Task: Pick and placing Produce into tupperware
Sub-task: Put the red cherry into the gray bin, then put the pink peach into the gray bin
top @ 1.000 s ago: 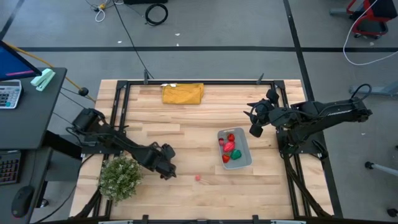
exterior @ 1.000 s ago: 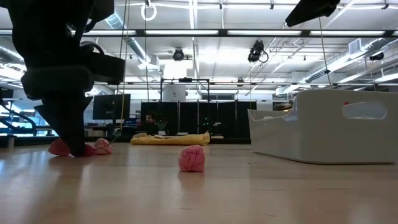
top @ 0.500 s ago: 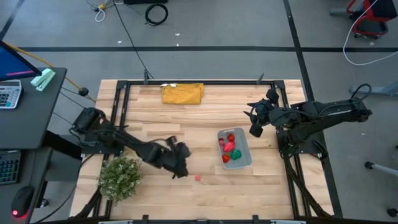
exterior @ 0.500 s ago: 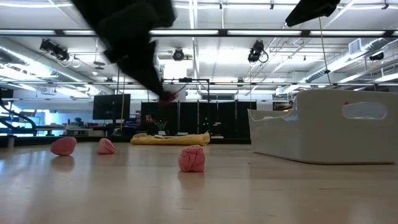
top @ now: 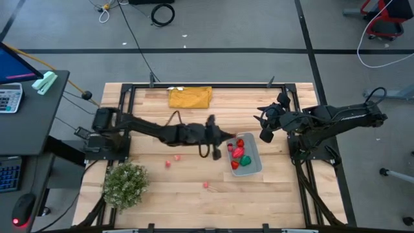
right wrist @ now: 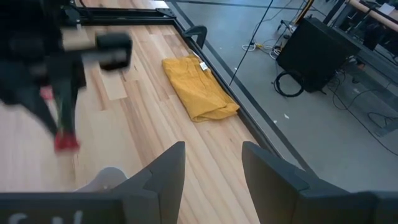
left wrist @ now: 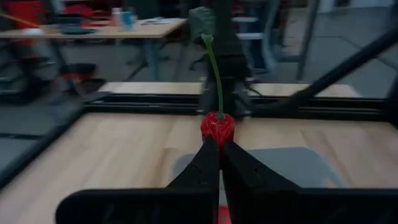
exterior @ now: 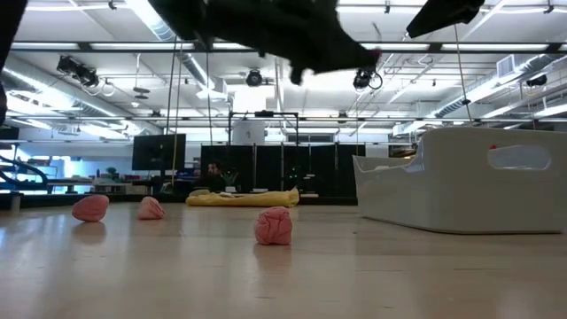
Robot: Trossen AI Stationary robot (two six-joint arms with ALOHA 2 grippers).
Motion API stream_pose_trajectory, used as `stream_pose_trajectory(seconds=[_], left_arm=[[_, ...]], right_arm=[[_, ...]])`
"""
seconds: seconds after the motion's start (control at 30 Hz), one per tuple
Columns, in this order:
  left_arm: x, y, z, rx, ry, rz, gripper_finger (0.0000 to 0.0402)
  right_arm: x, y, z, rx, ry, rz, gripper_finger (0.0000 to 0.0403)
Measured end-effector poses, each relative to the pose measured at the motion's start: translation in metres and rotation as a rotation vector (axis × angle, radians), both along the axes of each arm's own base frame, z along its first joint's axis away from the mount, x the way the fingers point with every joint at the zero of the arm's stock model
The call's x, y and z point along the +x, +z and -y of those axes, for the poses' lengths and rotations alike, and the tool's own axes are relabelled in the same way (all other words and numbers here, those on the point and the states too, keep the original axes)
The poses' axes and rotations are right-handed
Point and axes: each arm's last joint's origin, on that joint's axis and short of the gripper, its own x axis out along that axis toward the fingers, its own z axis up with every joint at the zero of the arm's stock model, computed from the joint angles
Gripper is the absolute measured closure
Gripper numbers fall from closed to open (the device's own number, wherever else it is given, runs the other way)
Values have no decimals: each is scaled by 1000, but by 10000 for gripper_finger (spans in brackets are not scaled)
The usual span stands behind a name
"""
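Observation:
My left gripper (top: 216, 149) reaches out over the table to the left rim of the tupperware (top: 256, 166), a pale shallow container with red produce pieces (top: 240, 155) inside. It is shut on a red cherry (left wrist: 217, 127) with a long green stem. Three pink produce pieces lie on the wood: two close together (top: 167, 163) (top: 176, 157) and one nearer the front (top: 206, 185). My right gripper (right wrist: 211, 163) is open and hovers beyond the tupperware's far right corner (top: 266, 126). My left gripper pinches the cherry's round red body (left wrist: 217, 133) between its two fingertips (left wrist: 207, 157). The fingers slant down from the table's left. The cherry is lifted clear of the table, its green stem (left wrist: 215, 68) rising beyond the fingertips.
A mustard-yellow folded cloth (top: 189, 97) lies at the far edge. A bushy pale-green plant (top: 125, 184) stands at the near left corner. Black frame rails (top: 207, 85) run along the table's sides. In the low view the tupperware's wall (exterior: 469, 182) rises at the right.
My left gripper rose from the table beside the two pink pieces near the plant and swung right and toward the far edge, up to the tupperware's left rim, carrying the red cherry. The pink pieces stayed where they lay.

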Motion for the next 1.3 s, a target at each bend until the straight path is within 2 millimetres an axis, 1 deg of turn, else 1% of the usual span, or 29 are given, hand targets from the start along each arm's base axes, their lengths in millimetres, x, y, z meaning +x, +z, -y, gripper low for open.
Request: stream_pose_trajectory(seconds=[0.1,0.17,0.3,0.4,0.47,0.57,0.63,0.8,0.9,0.97,1.1,1.2,1.27,1.3], left_arm=[[19,-21,0,0,-14,-31,391],[35,-34,1,1,-17,-46,388],[62,-61,3,28,-21,-129,392],[76,-73,6,45,-27,-225,391],[80,-74,6,55,-30,-318,377],[82,-68,7,88,-42,-463,343],[83,-63,7,102,-45,-523,319],[88,-45,9,144,-66,-540,263],[87,-38,9,190,-87,-605,237],[85,-29,9,196,-81,-682,224],[64,-13,6,154,-33,-976,214],[50,0,4,89,30,-1119,215],[36,8,6,83,54,-1215,221],[30,13,6,82,75,-1236,224]], right_arm=[[0,0,0,-2,-1,-1,235],[0,0,0,-6,1,-3,235],[0,0,0,-10,-2,-4,235],[0,0,0,-10,-2,-4,235],[0,0,0,-10,-2,-4,235],[0,0,0,-12,-1,-5,235],[0,0,0,-16,2,-9,235],[0,0,0,-26,9,-16,235],[0,0,0,-26,9,-16,235],[0,0,0,-24,8,-15,235],[0,0,0,-9,1,-5,235],[0,-1,0,-7,2,-8,235],[0,-4,0,-9,3,-17,235],[0,-5,0,-10,2,-22,235]])
